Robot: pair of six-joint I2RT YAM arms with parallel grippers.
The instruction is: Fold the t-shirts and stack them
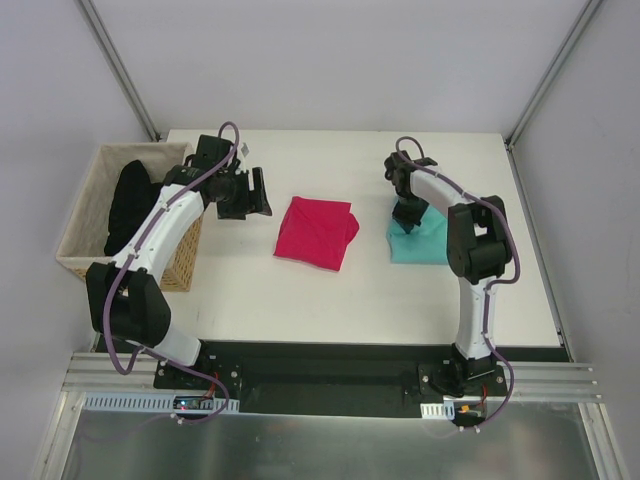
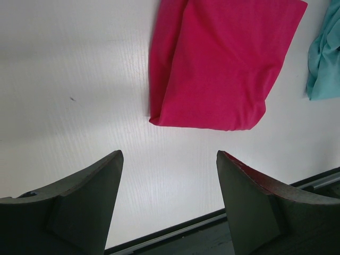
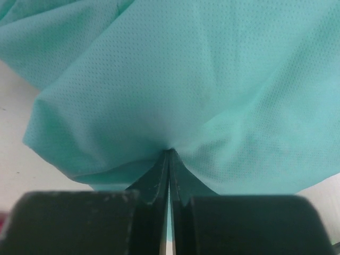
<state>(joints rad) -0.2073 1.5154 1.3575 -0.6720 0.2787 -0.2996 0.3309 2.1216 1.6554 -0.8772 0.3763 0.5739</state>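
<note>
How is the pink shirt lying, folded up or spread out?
Folded. The pink t-shirt lies on the table as a small compact rectangle, and the left wrist view shows one layer doubled over another.

We see the magenta t-shirt [image 1: 316,233] folded into a flat, slightly skewed rectangle right of the wicker basket [image 1: 180,268]. Farther right of that basket, the teal t-shirt [image 1: 422,245] lies rumpled and creased.

One t-shirt [image 1: 316,232] at table [image 1: 300,300] centre; other t-shirt [image 1: 428,245] to its right; basket [image 1: 80,210] at left edge, garment [image 1: 130,205] inside
</note>
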